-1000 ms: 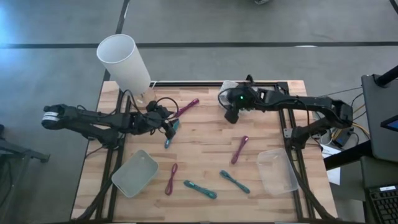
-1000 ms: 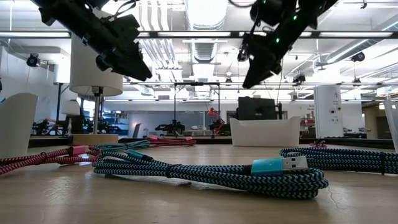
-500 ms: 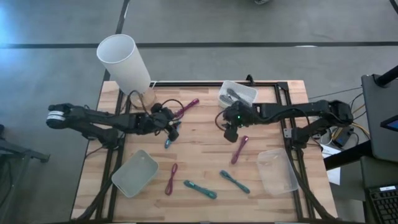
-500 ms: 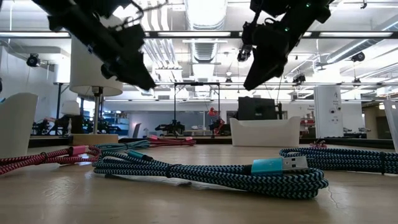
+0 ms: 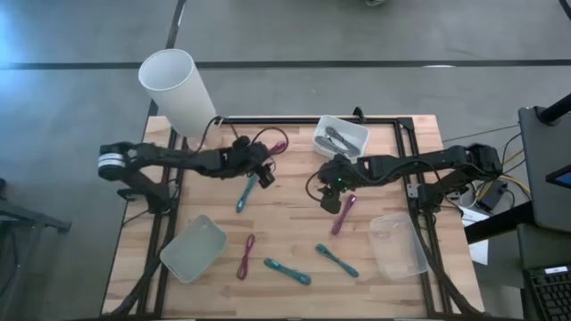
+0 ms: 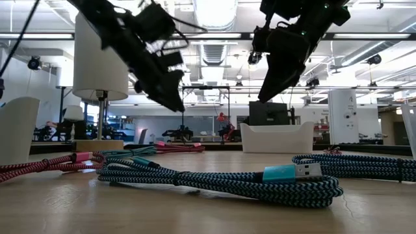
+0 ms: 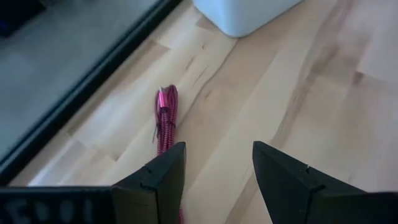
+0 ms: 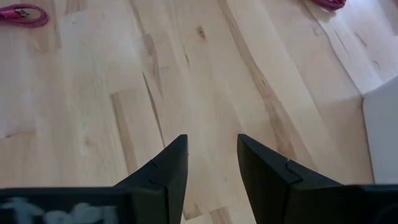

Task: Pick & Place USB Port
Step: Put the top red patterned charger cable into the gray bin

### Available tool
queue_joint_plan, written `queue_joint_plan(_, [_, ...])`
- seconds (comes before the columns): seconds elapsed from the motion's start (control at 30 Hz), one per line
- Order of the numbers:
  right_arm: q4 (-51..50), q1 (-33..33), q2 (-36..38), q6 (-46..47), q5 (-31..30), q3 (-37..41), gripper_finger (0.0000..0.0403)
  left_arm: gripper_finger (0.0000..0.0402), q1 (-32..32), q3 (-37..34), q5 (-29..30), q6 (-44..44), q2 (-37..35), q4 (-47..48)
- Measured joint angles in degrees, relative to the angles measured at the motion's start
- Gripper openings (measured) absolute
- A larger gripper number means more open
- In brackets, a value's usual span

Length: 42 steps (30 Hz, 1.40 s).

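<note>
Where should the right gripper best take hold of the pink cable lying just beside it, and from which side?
Probably at the middle of the pink cable, from straight above. The bundle lies flat and narrow on the table, so the right gripper, open now, could close its fingers across the short width.

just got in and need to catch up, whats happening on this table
Two robot arms are sorting bundled USB cables on a wooden table. The left gripper hovers open and empty at the upper end of a teal cable, with a pink cable just beyond it. The right gripper is open and empty beside another pink cable. A white bin at the far edge already holds something; more cables lie loose nearer the front.
</note>
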<state>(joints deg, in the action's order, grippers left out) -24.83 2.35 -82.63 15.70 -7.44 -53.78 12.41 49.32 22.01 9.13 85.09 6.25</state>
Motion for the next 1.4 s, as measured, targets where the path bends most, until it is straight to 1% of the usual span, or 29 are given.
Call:
queue_joint_plan(0.1, [0.1,0.0,0.0,0.0,0.0,0.0,0.0135,0.0193,2.0,1.7,-2.6,0.0,3.6,0.0])
queue_joint_plan(0.2, [0.2,0.0,0.0,0.4,0.0,0.1,0.0137,0.0193,3.0,3.1,-2.9,0.0,7.2,0.0])
queue_joint_plan(0.37, [0.2,0.0,0.0,0.5,0.0,0.3,0.0131,0.0193,4.0,4.5,-2.2,3.8,12.0,-0.2])
queue_joint_plan(0.43, [0.2,0.0,0.0,0.4,0.0,0.3,0.0129,0.0193,4.2,4.8,0.3,5.2,13.4,-0.2])
queue_joint_plan(0.53, [0.3,0.0,0.0,0.4,0.0,0.4,0.0127,0.0193,4.4,4.9,5.7,5.2,14.8,-0.2])
queue_joint_plan(0.6, [0.3,0.0,0.0,0.4,0.0,0.4,0.0129,0.0193,4.5,4.9,7.1,4.8,15.3,-0.3])
queue_joint_plan(0.87, [0.3,0.0,0.0,0.4,0.0,0.5,0.0133,0.0193,5.9,4.9,7.0,5.5,18.5,-0.3])
queue_joint_plan(1.03, [0.3,0.0,0.0,0.4,0.0,0.6,0.0125,0.0189,6.3,4.9,5.0,6.2,19.6,-0.6])
queue_joint_plan(1.13, [0.3,0.0,0.0,0.4,0.0,0.6,0.0123,0.0162,6.3,4.9,4.5,7.6,19.7,-0.7])
queue_joint_plan(1.2, [0.3,0.0,0.0,0.4,0.0,0.6,0.0123,0.0126,6.3,4.9,4.1,8.1,19.7,-0.7])
queue_joint_plan(1.33, [0.3,0.0,0.0,0.4,0.0,0.6,0.0128,0.0034,6.3,4.9,3.7,7.3,19.7,-0.7])
queue_joint_plan(1.37, [0.3,0.0,0.0,0.4,0.0,0.6,0.0129,0.0019,6.3,4.9,3.8,6.8,19.7,-0.6])
queue_joint_plan(1.4, [0.3,0.0,0.0,0.4,0.0,0.6,0.013,0.0014,6.2,4.9,3.5,6.6,19.7,-0.5])
